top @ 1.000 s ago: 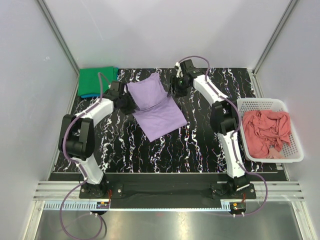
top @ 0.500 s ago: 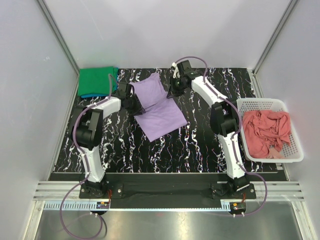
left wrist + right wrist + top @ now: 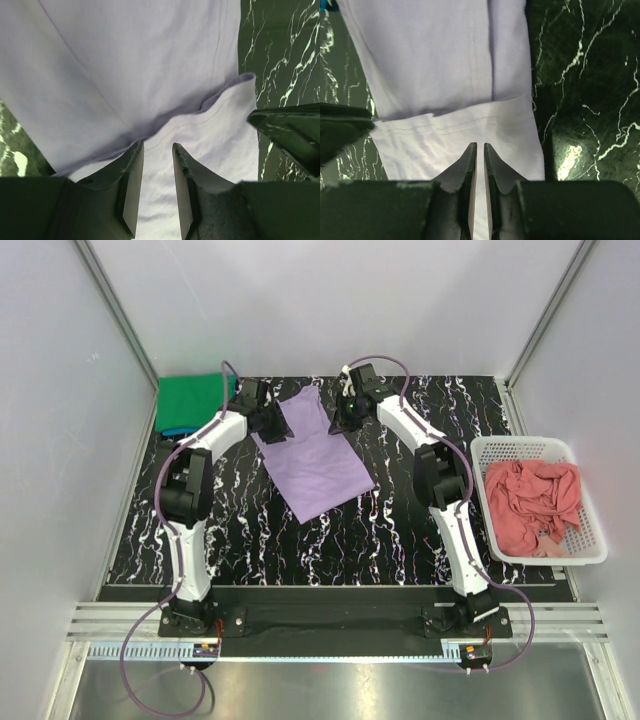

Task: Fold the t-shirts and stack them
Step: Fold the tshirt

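The light purple t-shirt [image 3: 318,468] lies flat and folded on the black marbled table, slanting from far centre toward the middle. My left gripper [image 3: 273,423] sits at its far left corner; in the left wrist view [image 3: 157,145] the jaws stand a little apart over the purple cloth [image 3: 150,60]. My right gripper [image 3: 338,421] is at the far right corner; in the right wrist view [image 3: 480,145] the jaws are nearly closed above the purple cloth [image 3: 435,60]. The green t-shirt [image 3: 190,400] lies folded at the far left on the blue t-shirt [image 3: 177,430]. The salmon t-shirt [image 3: 530,502] lies crumpled.
The white lattice basket [image 3: 522,443] holding the salmon shirt stands at the right edge of the table. White walls with metal frame posts close in the table on three sides. Both arms reach across to the far edge.
The left gripper has moved toward the far edge, drawing the raised far part of the purple shirt out. It now lies flat and longer. The left jaws stand slightly apart.
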Robot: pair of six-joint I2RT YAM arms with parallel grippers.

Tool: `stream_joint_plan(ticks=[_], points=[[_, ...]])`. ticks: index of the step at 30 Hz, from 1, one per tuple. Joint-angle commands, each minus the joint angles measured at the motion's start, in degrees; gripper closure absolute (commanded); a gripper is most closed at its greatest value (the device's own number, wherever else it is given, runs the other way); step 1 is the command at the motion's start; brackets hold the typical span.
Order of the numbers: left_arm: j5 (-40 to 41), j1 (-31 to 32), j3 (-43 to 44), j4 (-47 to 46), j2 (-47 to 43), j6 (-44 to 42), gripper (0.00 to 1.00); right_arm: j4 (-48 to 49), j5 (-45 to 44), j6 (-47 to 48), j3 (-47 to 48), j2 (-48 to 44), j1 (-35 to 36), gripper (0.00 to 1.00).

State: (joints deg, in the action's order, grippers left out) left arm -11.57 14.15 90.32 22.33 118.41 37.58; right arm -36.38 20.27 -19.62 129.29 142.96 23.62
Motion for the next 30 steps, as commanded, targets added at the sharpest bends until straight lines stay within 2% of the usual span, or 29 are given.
stream_joint_plan(ticks=[1,2,3,5,6,8,10,12,13,14,16,19,26,30], points=[[4.9,-1.1,4.7,4.9,0.3,-3.0,0.64,-2.0,-2.4,0.1,3.5,-0.7,-0.2,0.82],[5.8,-1.2,5.3,6.7,-1.9,-3.7,0.64,-3.4,-3.0,0.7,4.6,-1.2,-0.3,0.80],[6.6,-1.3,5.6,7.7,-3.4,-5.0,0.63,-4.9,-3.8,2.7,4.7,-2.9,-0.3,0.72],[9.3,-1.2,5.4,11.5,-8.6,-5.9,0.60,-8.6,-4.1,4.5,2.1,-5.6,-1.0,0.63],[9.1,-1.2,3.2,12.4,-10.5,-5.4,0.59,-9.4,-2.9,5.4,0.2,-7.0,-2.1,0.60],[4.7,-0.3,-4.0,11.9,-16.8,-4.9,0.56,-11.3,0.2,8.3,-6.6,-13.1,-4.0,0.46],[2.6,0.8,-10.4,11.4,-20.9,-3.8,0.54,-12.6,3.0,10.4,-11.2,-15.6,-5.0,0.42],[0.0,1.8,-17.2,8.4,-24.8,-0.4,0.52,-13.9,4.1,13.2,-16.6,-17.4,-5.2,0.40],[-2.2,3.1,-24.8,6.6,-28.3,0.9,0.51,-15.8,4.3,16.1,-18.0,-18.2,-5.4,0.39],[-2.8,3.8,-28.0,2.8,-30.2,2.4,0.51,-17.0,5.0,17.2,-19.4,-18.3,-5.8,0.38],[-4.4,5.4,-36.7,-0.6,-34.4,7.5,0.48,-17.6,9.3,18.6,-21.2,-18.9,-7.2,0.37],[-4.1,8.7,-44.7,-8.8,-36.8,13.0,0.44,-16.9,11.8,19.2,-24.7,-19.3,-8.8,0.35],[-1.8,13.2,-51.2,-18.2,-33.8,18.2,0.42,-10.9,21.2,17.5,-29.5,-16.8,-9.1,0.42],[-0.6,13.3,-51.9,-17.4,-33.9,19.4,0.42,-9.2,20.5,16.1,-32.2,-17.4,-9.0,0.47]])
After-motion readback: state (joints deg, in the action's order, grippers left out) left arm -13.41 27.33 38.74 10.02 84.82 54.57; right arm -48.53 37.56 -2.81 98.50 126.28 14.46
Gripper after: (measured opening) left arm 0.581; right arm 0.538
